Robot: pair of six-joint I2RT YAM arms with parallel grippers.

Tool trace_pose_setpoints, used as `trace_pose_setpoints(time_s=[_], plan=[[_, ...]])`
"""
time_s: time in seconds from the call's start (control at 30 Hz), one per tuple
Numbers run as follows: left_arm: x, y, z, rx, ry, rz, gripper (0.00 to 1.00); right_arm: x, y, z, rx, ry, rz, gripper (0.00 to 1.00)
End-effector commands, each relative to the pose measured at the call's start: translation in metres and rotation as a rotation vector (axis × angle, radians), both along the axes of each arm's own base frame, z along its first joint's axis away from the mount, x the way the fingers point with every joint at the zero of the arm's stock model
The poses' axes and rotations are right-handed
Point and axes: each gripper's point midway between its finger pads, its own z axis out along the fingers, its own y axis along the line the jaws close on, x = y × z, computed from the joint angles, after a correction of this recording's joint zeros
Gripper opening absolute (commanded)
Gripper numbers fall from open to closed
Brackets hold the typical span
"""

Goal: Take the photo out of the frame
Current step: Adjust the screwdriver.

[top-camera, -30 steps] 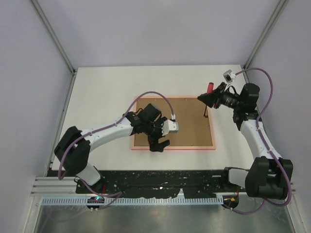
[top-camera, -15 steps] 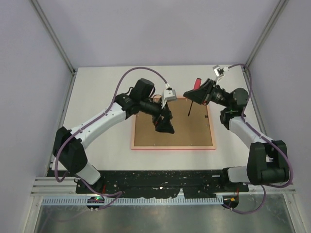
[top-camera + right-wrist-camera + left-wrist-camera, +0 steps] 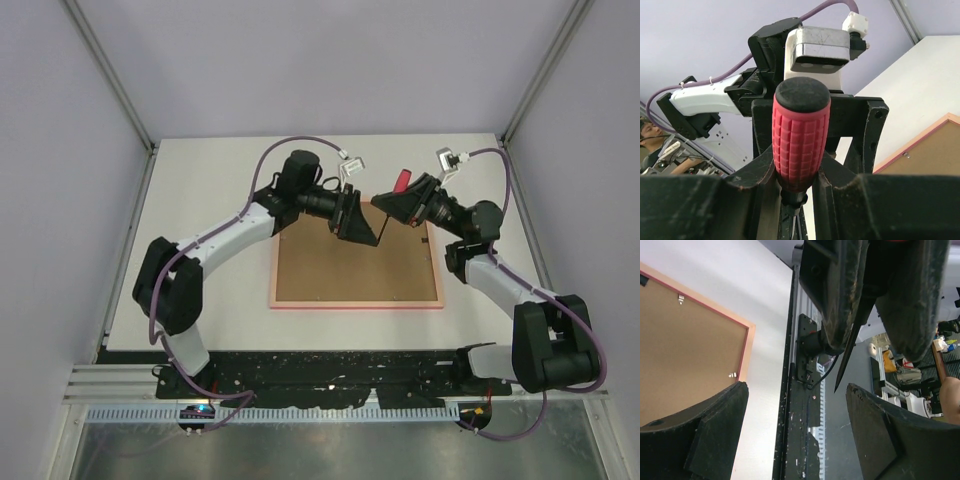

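White tabletop is occupied by the frame, laid face down with its brown backing board uppermost. Above its far edge the left claw is raised, its fingers spread apart and gripping nothing. A red-handled screwdriver is clamped in the right claw.

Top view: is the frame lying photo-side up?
No, the frame lies flat on the table with its brown backing board facing up, and no print shows.
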Motion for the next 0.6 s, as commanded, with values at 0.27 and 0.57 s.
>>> trace_pose_setpoints(time_s=[0.27,0.57], plan=[[-0.009,-0.017,0.032,-0.119,0.044,-0.059,0.56,0.018,-0.008,0.005,0.066,-0.028,-0.142,0.08],[-0.018,-0.022,0.027,-0.107,0.049,-0.085,0.32,0.018,-0.009,0.009,0.073,-0.035,-0.15,0.08]])
